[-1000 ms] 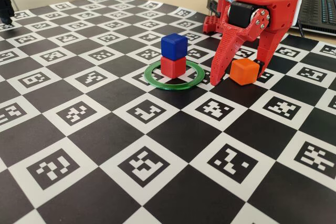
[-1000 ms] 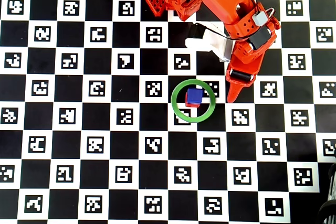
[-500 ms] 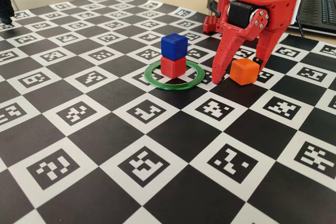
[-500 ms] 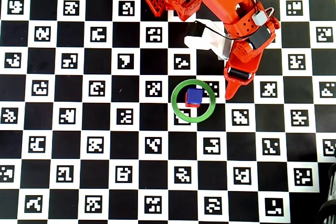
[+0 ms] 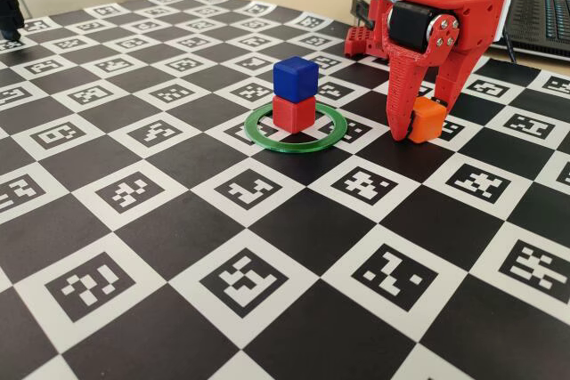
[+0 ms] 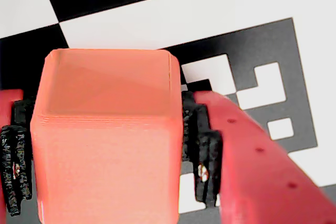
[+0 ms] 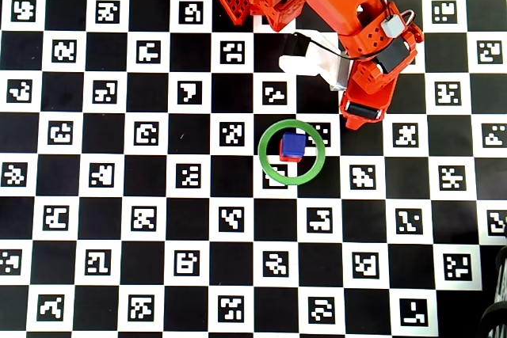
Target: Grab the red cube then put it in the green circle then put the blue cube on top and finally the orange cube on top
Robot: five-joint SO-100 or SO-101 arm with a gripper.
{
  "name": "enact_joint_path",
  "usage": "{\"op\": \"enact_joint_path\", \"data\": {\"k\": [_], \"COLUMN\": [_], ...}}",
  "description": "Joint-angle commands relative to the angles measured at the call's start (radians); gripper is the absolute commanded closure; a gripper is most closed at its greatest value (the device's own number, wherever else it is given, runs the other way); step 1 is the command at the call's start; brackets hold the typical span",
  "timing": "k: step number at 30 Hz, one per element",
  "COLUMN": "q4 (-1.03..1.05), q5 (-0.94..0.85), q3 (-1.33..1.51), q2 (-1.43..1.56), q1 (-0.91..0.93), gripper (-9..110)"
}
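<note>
Fingers: the red fingers [image 5: 419, 126] are seen clamped on the orange cube [image 5: 427, 119]; in the wrist view the black-ribbed pads [image 6: 202, 145] are pressed against both side faces of the cube [image 6: 107, 135].
Orange cube: it is held low, at or just above the desk [image 5: 267, 309]; whether it has left the surface cannot be told. It lies to the right of the ring in the fixed view, near it but apart. In the overhead view it is hidden under the arm.
Step in hand: the third and last cube is judged to be in the grasp stage, with the lift not yet clearly made.
Green circle: the green circle [image 5: 267, 141] lies flat on the desk and the red cube [image 5: 293, 113] stands inside it, slightly off centre in the overhead view [image 7: 290, 157].
Stack: the blue cube [image 5: 296, 78] rests squarely on the red one, and its top face is free [image 7: 293, 145].
Next move: a lift clear above the blue cube's top is called for, then a carry leftward in the fixed view and a gentle, aligned lowering, since a nudge could topple the two-cube stack.
</note>
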Motion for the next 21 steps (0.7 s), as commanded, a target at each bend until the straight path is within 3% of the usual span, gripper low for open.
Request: {"op": "enact_joint_path", "data": {"k": [1, 14, 21], "q4": [0.044, 0.426, 0.595], "q5": [-0.020, -0.399, -0.517], "q3": [-0.064, -0.353, -0.580], "q2": [0.051, 0.114, 0.126], "q1": [0.020, 0.158, 0.296], "gripper": [90, 90, 89]}}
